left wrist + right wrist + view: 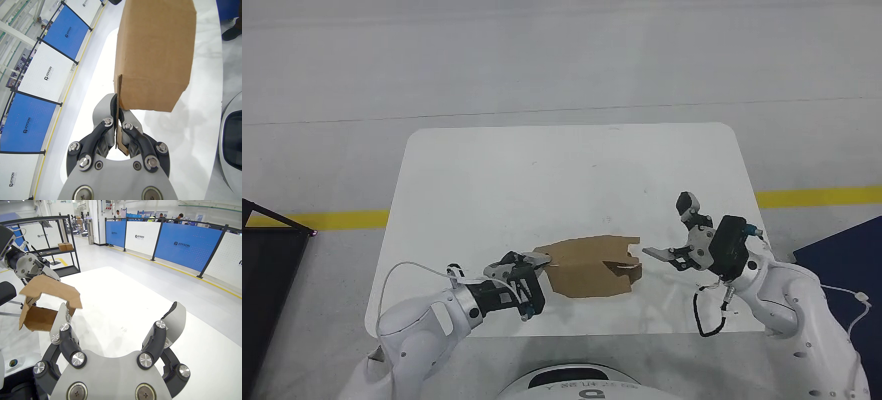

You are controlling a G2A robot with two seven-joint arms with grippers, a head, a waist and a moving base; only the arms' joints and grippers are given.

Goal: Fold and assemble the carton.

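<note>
So, the carton point(590, 266) sits between the two arms over the near part of the white table point(542, 170). In the right wrist view it looks held a little above the surface, not lying flat on it, with a shadow under it. The left gripper point(118, 106) has its jaws closed tight on a thin cardboard flap at the end of the carton on the robot's left. The sheet is pinched edge-on between the two pads, so this arm appears to carry the piece. The right gripper point(121, 313) stands with its jaws spread wide and nothing between them. One finger point(63, 315) is right at the loose flap of the open end, though whether it touches the cardboard I cannot tell. As for progress, I judge the job to be at an early-to-middle stage. The blank is opened out of flat into a rough sleeve, with the top panel arched over a lower one and the inside visible, but the shape is skewed, not square. The flaps at the end facing the right arm hang out unfolded, none tucked or closed. Squaring the body, then folding in and closing both ends, seems left to do
</note>
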